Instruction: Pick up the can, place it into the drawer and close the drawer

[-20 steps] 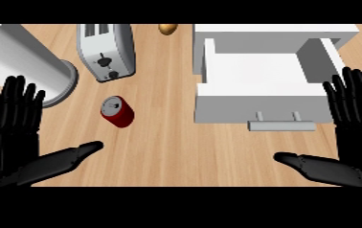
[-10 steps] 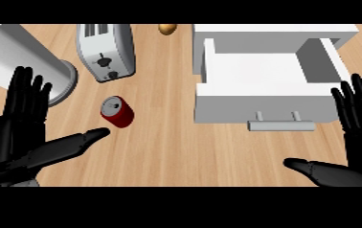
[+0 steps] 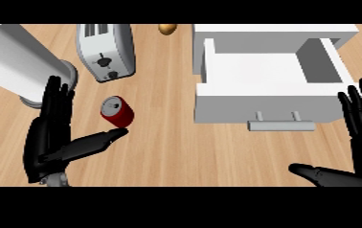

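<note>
A red can (image 3: pixel 118 112) with a grey top stands upright on the wooden counter, left of centre. My left hand (image 3: pixel 50 136) is open just left of it, fingers straight up and thumb stretched out until its tip nearly touches the can's lower side. The white drawer (image 3: pixel 272 108) stands pulled open at the right, with nothing inside and its grey handle (image 3: pixel 281 124) facing me. My right hand (image 3: pixel 350 126) is open at the right edge, partly cut off, with its thumb low near the bottom.
A silver toaster (image 3: pixel 106 52) stands behind the can. A large grey cylindrical appliance (image 3: pixel 28 69) fills the far left, right behind my left hand. A small brown object (image 3: pixel 167 28) sits at the counter's back edge.
My left hand has moved up and right toward the can, its thumb now close to it. My right hand has drifted right and down, further out of view.
</note>
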